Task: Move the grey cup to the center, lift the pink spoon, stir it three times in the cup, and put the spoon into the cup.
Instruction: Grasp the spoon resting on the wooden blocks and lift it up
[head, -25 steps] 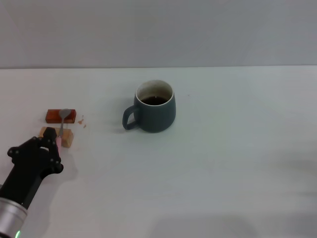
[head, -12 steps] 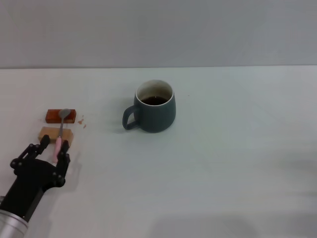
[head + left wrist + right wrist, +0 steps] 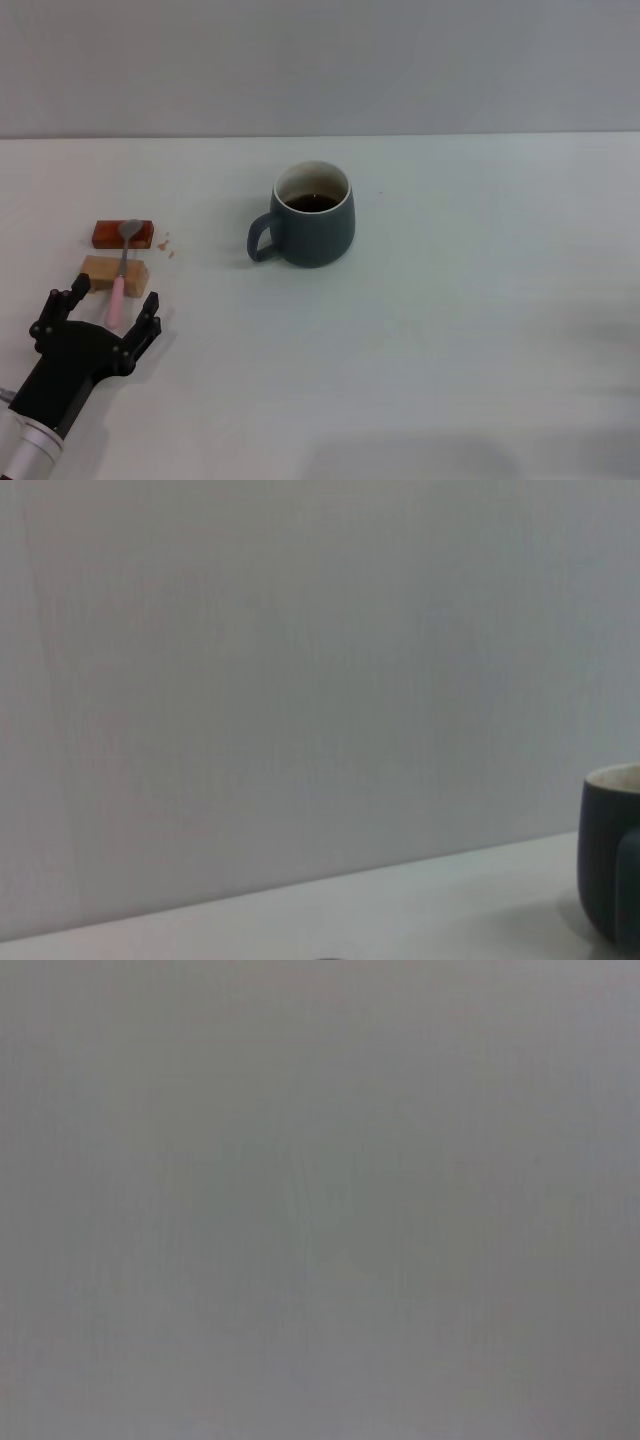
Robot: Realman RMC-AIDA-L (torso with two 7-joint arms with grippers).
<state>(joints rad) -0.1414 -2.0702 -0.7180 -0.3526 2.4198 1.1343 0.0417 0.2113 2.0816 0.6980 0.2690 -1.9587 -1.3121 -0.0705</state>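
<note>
one grey cup (image 3: 313,224), one pink spoon (image 3: 121,275), two small blocks and one gripper are in the head view. the left gripper (image 3: 97,310) sits low over the white table (image 3: 450,300) at the near left, its black arm slanting in from the lower left corner, its dark fingers (image 3: 62,303) spread wide apart with nothing between them but the tip of the spoon's pink handle, which they do not touch. the spoon lies just ahead of the gripper, pointing away from it: its pink handle crosses the tan wooden block (image 3: 103,273) and its grey metal bowl rests on the red-brown block (image 3: 112,233) beyond, the two blocks lying one behind the other with a small gap. a few brownish specks (image 3: 167,245) lie on the table just right of the red-brown block. the cup stands upright well to the right of the gripper and farther from the robot, near the middle of the table, loop handle turned toward the gripper's side, dark liquid inside its pale rim. in the left wrist view only the edge of the cup (image 3: 612,855) shows against a plain grey wall (image 3: 300,680). the right gripper is not visible anywhere. no writing or labels can be read on anything.
</note>
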